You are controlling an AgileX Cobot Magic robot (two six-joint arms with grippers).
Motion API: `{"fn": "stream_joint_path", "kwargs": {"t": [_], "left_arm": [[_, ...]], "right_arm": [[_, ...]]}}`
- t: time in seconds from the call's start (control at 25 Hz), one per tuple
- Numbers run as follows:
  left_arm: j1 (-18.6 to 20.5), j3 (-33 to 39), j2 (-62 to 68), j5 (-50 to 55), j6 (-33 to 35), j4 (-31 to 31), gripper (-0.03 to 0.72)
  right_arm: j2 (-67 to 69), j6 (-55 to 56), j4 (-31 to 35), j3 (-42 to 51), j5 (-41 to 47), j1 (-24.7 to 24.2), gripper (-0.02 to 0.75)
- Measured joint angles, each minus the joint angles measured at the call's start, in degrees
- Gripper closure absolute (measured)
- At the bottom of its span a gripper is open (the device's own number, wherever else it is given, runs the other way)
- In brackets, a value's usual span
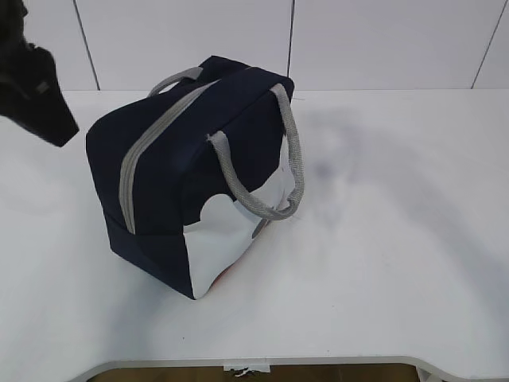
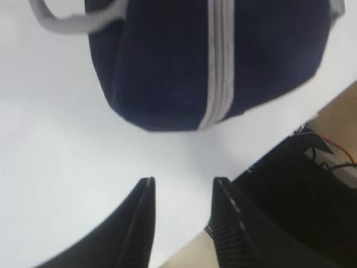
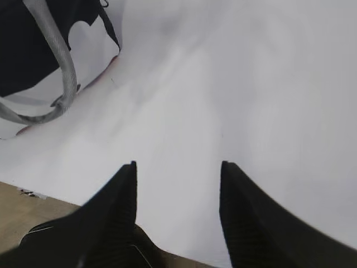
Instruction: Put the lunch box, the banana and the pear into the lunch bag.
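Lunch bag (image 1: 171, 171): it sits on the white surface (image 1: 382, 239), zipper (image 1: 151, 143) closed, grey handles (image 1: 274, 171) on top.
My left end effector (image 2: 181, 192): fingers apart, empty, just beside the bag's end.
My right end effector (image 3: 177, 167): fingers apart, holding nothing, over bare surface near a handle.

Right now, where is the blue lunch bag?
The lunch bag stands on the white table, left of the middle in the exterior view, zipped shut, with the left gripper near its end.
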Motion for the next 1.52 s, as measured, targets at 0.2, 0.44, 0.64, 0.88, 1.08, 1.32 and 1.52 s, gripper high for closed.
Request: {"fn": "stream_joint_path", "kwargs": {"t": [0.2,0.44,0.64,0.88,1.08,1.32,1.52], "left_arm": [[0.0,5.98,-6.05,0.0,-0.09,0.0,0.438],[0.0,11.68,-14.0,-0.09,-0.09,-0.83,0.446],[0.0,17.58,-23.78,-4.82,-0.09,-1.7,0.449],[0.0,25.48,-34.66,-9.78,-0.09,-1.98,0.449],[0.0,31.83,-42.19,-12.0,-0.09,-2.19,0.449],[0.0,40.81,-50.03,-16.58,-0.09,-2.19,0.45],[0.0,47.5,-57.58,-20.76,-0.09,-2.19,0.45]], "right_arm": [[-6.11,0.0,0.42,5.91,0.0,0.0,0.356],[-14.74,0.0,0.97,11.62,0.0,0.0,0.356],[-23.73,-0.28,0.6,15.85,0.24,0.0,0.356],[-35.85,-1.18,0.0,22.88,0.46,0.0,0.356],[-43.49,-1.31,-0.3,27.62,0.6,0.0,0.356],[-50.7,-1.31,-0.78,33.42,0.37,0.0,0.356],[-53.34,-1.31,-1.36,38.61,-3.15,0.0,0.356]]}}
